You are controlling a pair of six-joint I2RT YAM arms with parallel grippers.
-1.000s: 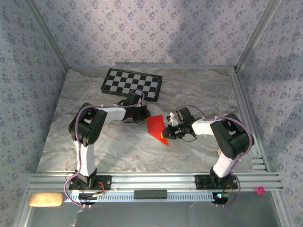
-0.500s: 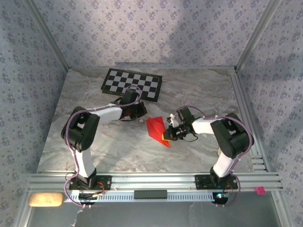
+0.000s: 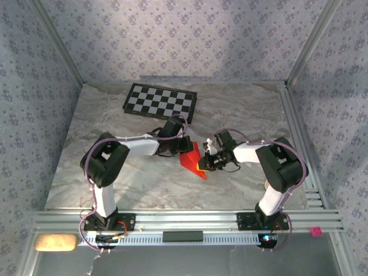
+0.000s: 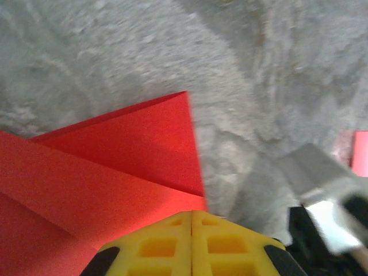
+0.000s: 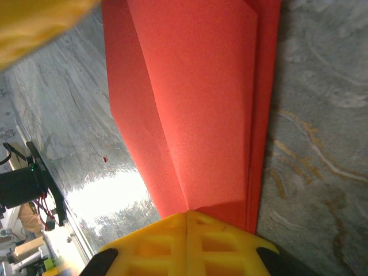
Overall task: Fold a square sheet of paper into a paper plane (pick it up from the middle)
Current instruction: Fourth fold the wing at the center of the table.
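The red square sheet of paper (image 3: 192, 161) lies mid-table, folded into a pointed wedge with layered flaps. My right gripper (image 3: 202, 164) is at its right side. In the right wrist view the yellow jaws (image 5: 187, 214) are shut on the paper (image 5: 195, 86), whose creases run into the seam between them. My left gripper (image 3: 184, 147) is at the paper's far left edge. In the left wrist view its jaws (image 4: 191, 214) are pressed together over a corner of the red layers (image 4: 86, 172); I cannot tell whether any paper is between them.
A black-and-white checkerboard (image 3: 161, 102) lies at the back of the marble table (image 3: 128, 193), behind the left arm. Metal frame rails run along the front (image 3: 184, 219) and the right edge. Patterned walls close in three sides.
The left arm has swung right and forward, bringing its gripper from behind the paper onto its far left edge. The right gripper and the paper have barely moved.
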